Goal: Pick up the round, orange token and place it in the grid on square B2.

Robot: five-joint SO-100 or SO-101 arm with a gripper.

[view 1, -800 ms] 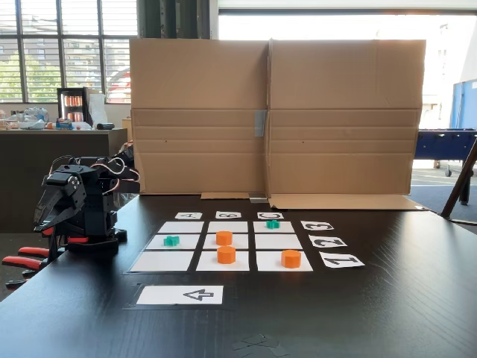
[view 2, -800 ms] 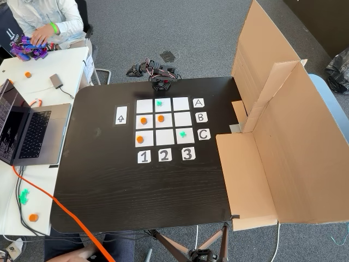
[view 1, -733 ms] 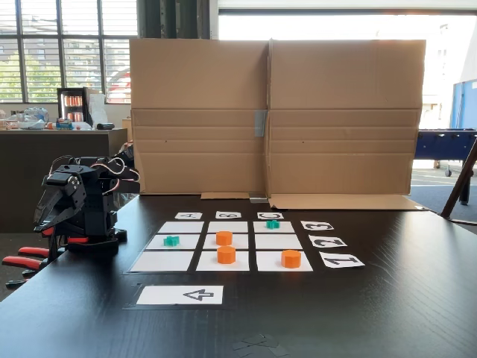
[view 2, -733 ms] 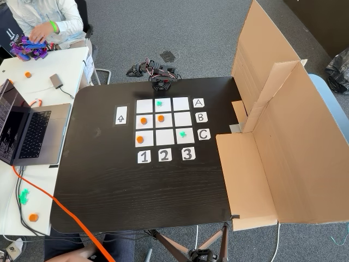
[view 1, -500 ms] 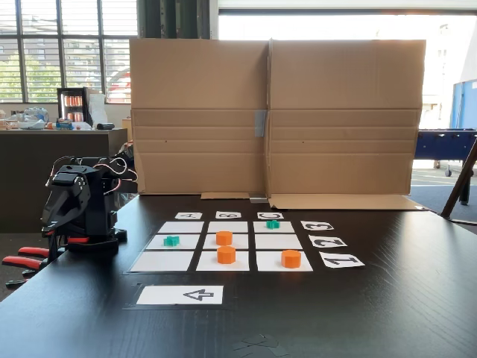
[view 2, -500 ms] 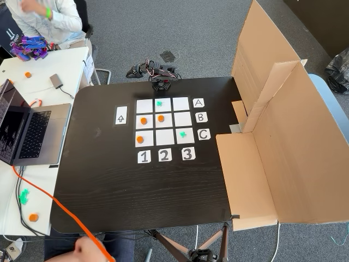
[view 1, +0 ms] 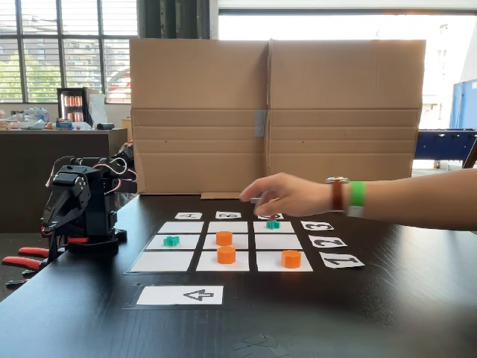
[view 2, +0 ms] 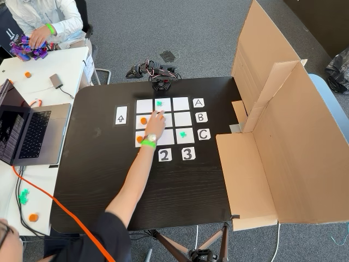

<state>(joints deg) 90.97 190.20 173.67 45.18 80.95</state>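
A cardboard screen (view 1: 276, 115) stands behind green cross tokens (view 1: 171, 241).

A person's hand (view 1: 287, 195) reaches in from the right above the grid (view 1: 162, 261), over its far rows, with a watch and green band on the wrist. An orange token (view 1: 223, 238) sits on B2 (view 1: 240, 242); a second token (view 1: 226, 254) occupies the cell in front of it, a third (view 1: 291, 258) the front right cell. The arm (view 1: 78, 210) stands folded at the table's left edge; the gripper's state is unreadable.
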